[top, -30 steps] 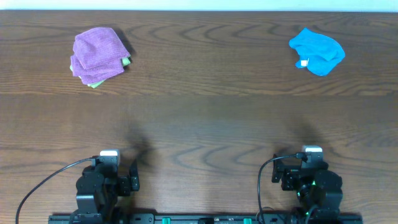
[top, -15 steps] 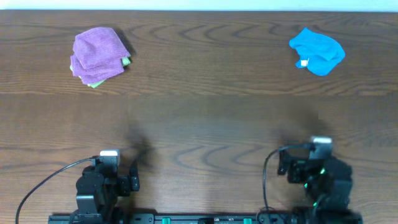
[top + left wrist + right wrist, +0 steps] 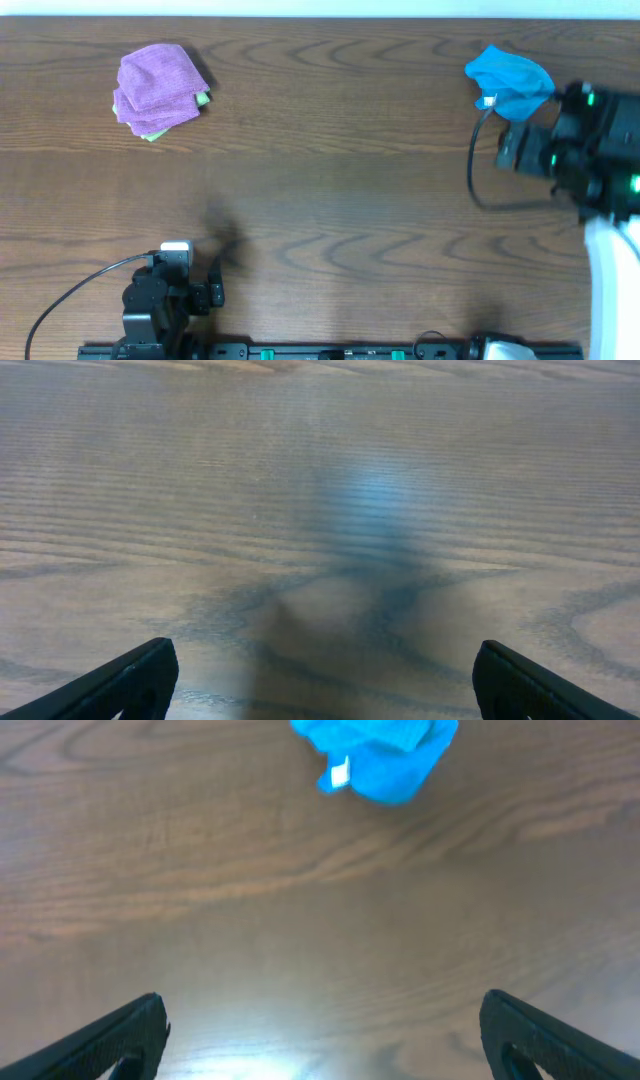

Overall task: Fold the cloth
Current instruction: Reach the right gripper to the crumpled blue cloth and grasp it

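The sky-blue cloth (image 3: 508, 80) lies crumpled at the far right of the table, its small white tag (image 3: 489, 101) at its near edge. It also shows at the top of the right wrist view (image 3: 378, 752). My right arm (image 3: 570, 155) is raised just right of and nearer than the cloth, partly overlapping it from overhead. My right gripper (image 3: 325, 1035) is open and empty, well short of the cloth. My left gripper (image 3: 325, 680) is open and empty over bare wood at the near left; its arm (image 3: 165, 295) rests there.
A folded purple cloth (image 3: 155, 85) sits on a light green cloth (image 3: 203, 99) at the far left. The brown wooden table (image 3: 320, 200) spans the view. A rail runs along the near edge.
My right arm has risen from its near-edge rest and swung far toward the blue cloth. The left arm and all cloths have not moved.
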